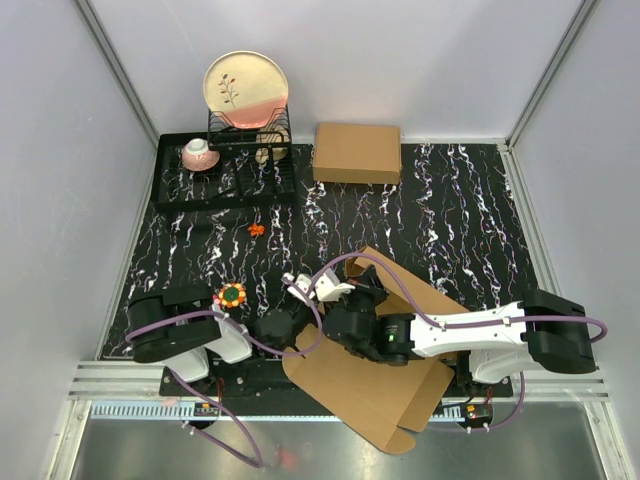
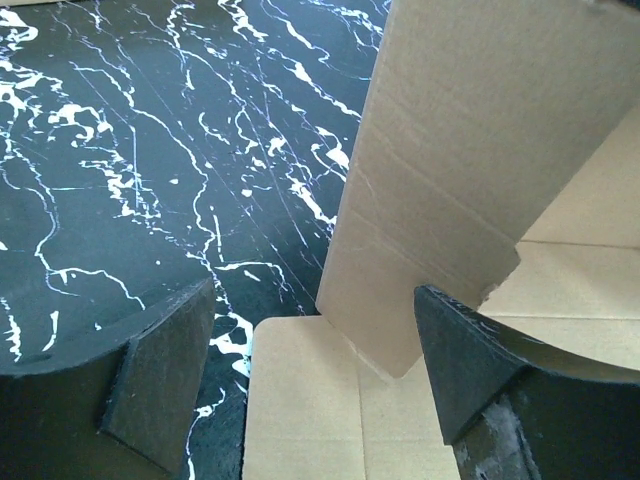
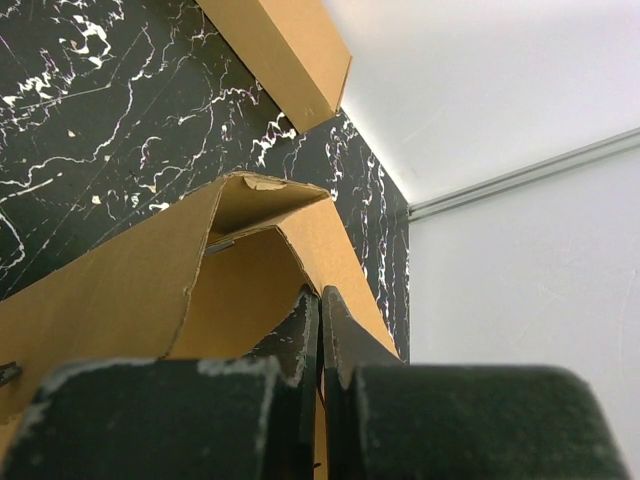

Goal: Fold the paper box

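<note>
Lab robot cell, white walls (image 1: 400, 60), marbled table (image 1: 450, 200)

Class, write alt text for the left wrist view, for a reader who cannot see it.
The left claw stands open at the paper box, one upright flap rising just beyond its dark fingers. A black white-veined table fills the left.

The surface (image 1: 450, 220) is open through the middle and right, while the rack (image 1: 225, 170) blocks the far-left corner, a closed box (image 1: 357, 153) the far edge, and the paper box (image 1: 370, 390) the near centre, its flap (image 2: 440, 180) upright just beyond the spread fingers of the left gripper (image 2: 315, 345).
</note>
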### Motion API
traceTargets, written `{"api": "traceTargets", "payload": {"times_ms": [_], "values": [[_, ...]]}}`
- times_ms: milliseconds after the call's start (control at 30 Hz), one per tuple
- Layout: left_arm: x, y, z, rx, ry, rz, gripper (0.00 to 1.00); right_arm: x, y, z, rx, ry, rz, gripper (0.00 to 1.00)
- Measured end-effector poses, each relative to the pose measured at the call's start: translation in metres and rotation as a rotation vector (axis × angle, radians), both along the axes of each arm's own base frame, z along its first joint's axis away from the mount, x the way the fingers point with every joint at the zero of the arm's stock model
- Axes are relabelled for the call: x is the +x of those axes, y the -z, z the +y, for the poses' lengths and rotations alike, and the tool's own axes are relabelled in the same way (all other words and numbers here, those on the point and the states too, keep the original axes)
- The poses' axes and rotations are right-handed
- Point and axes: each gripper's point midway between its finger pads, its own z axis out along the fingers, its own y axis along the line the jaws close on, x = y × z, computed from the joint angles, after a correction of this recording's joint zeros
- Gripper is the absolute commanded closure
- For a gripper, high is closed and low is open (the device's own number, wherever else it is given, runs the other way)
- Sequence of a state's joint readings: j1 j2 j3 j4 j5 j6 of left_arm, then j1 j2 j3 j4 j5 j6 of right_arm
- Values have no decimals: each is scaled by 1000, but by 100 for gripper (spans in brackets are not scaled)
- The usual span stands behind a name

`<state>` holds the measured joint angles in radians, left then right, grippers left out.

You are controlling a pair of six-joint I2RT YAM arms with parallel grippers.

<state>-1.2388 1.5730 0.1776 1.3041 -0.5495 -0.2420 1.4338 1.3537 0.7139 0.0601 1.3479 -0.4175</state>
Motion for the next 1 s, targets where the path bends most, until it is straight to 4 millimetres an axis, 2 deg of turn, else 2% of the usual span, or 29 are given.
{"api": "traceTargets", "payload": {"times_ms": [200, 367, 733, 933, 1000], "values": [[3, 8, -10, 17, 31, 13, 17, 0, 2, -2, 3, 6, -1, 100], [10, 4, -26, 6, 53, 5, 17, 0, 2, -2, 11, 6, 0, 100], [27, -1, -43, -12, 68, -16, 18, -1, 2, -4, 35, 11, 4, 100], [35, 1, -50, -12, 71, -18, 25, -1, 3, -6, 33, 14, 6, 100], [36, 0, -53, -14, 77, -18, 32, -1, 4, -7, 34, 16, 7, 100]]}}
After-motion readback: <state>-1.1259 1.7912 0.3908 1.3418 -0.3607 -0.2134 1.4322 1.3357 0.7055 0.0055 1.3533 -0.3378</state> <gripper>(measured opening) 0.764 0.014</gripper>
